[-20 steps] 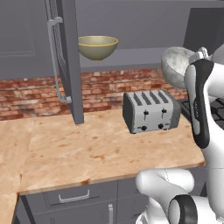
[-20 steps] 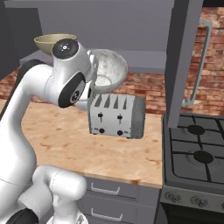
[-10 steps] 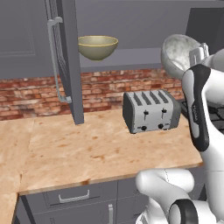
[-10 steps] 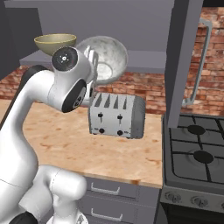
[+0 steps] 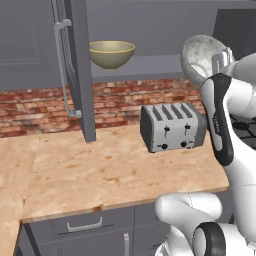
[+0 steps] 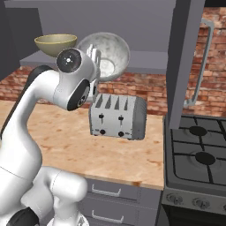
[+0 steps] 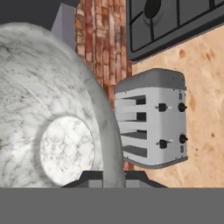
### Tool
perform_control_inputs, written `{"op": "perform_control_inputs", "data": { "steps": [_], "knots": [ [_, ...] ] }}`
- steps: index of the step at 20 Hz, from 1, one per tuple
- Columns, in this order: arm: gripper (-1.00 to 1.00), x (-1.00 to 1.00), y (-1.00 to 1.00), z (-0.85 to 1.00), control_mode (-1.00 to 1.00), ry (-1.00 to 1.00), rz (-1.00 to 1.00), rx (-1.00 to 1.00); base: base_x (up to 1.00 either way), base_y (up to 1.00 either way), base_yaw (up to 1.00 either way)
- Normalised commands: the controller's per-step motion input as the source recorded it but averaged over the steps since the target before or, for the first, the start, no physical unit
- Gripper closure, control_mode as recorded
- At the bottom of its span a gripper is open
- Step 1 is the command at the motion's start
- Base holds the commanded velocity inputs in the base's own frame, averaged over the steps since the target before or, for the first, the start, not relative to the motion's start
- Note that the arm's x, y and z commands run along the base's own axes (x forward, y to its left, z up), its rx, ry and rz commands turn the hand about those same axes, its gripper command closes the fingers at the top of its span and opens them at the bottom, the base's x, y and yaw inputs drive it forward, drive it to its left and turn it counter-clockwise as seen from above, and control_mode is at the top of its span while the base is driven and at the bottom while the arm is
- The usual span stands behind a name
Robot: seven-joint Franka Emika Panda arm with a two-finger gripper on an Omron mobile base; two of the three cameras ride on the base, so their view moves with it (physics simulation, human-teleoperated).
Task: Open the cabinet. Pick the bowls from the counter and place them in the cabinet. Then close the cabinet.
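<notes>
Marbled white bowl (image 6: 106,55), rigid, glossy, likely slippery and chippable, is clenched at its rim by the gripper (image 7: 113,178), tilted above the toaster (image 6: 117,116) at its 12 o'clock.

Marbled white bowl (image 7: 52,109), glossy olive bowl (image 5: 112,53), brushed-metal toaster (image 5: 172,126), stone-look counter (image 5: 100,175).

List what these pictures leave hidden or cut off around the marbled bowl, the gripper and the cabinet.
- Gripper: hand view, only the fingertips show above the grey band, on both sides of the marbled bowl's rim.
- Marbled bowl: left base view, lower part hidden behind the arm.
- Cabinet: base views, top cut off; the shelf's depth behind the olive bowl can't be judged.
- Right cabinet door: right base view, edge-on, panel face unseen.
</notes>
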Motion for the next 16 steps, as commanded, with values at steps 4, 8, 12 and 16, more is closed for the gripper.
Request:
{"op": "perform_control_inputs", "data": {
  "steps": [4, 8, 12, 16],
  "knots": [
    [1.00, 0.30, 0.00, 0.03, -1.00, -0.03, 0.00, 0.00, 0.00, 0.00, 0.00],
    [1.00, 0.36, 0.00, 0.01, -1.00, 0.00, 0.00, 0.01, 0.00, 0.00, 0.00],
    [1.00, 0.43, 0.00, 0.00, -1.00, 0.00, 0.00, 0.02, 0.00, 0.00, 0.00],
    [1.00, 0.46, 0.00, 0.00, -1.00, 0.00, 0.00, 0.02, 0.00, 0.00, 0.00]
  ]
}}
